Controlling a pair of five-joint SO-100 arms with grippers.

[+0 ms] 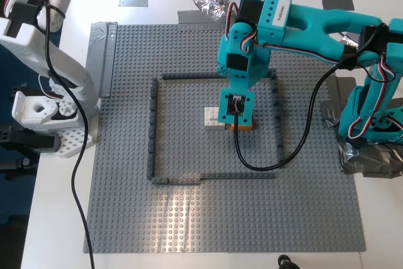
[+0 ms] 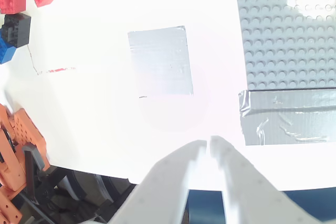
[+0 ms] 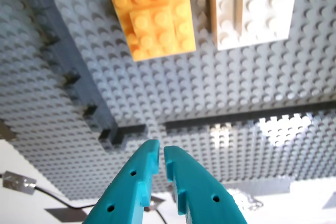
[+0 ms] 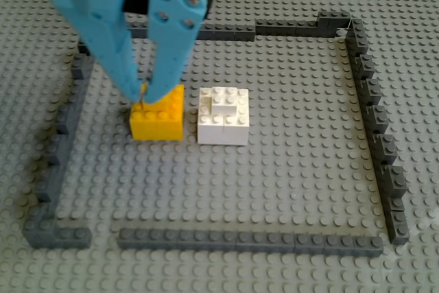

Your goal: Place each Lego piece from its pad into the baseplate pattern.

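The orange Lego piece [image 4: 158, 116] sits on the grey baseplate [image 1: 189, 218] inside the dark strip-brick outline [image 4: 247, 240], a square studded brick topped by a smaller raised block, just beside the white Lego piece [image 4: 223, 116] of the same stepped shape; a narrow gap parts them. My first gripper [image 3: 160, 157], teal, hangs over the plate with its fingers nearly together and nothing between them; in the other view its tips are right at the orange brick's top edge. My second gripper [image 2: 209, 147], white, is off the plate over the bright table near a grey pad [image 2: 160, 61], fingers almost closed and empty.
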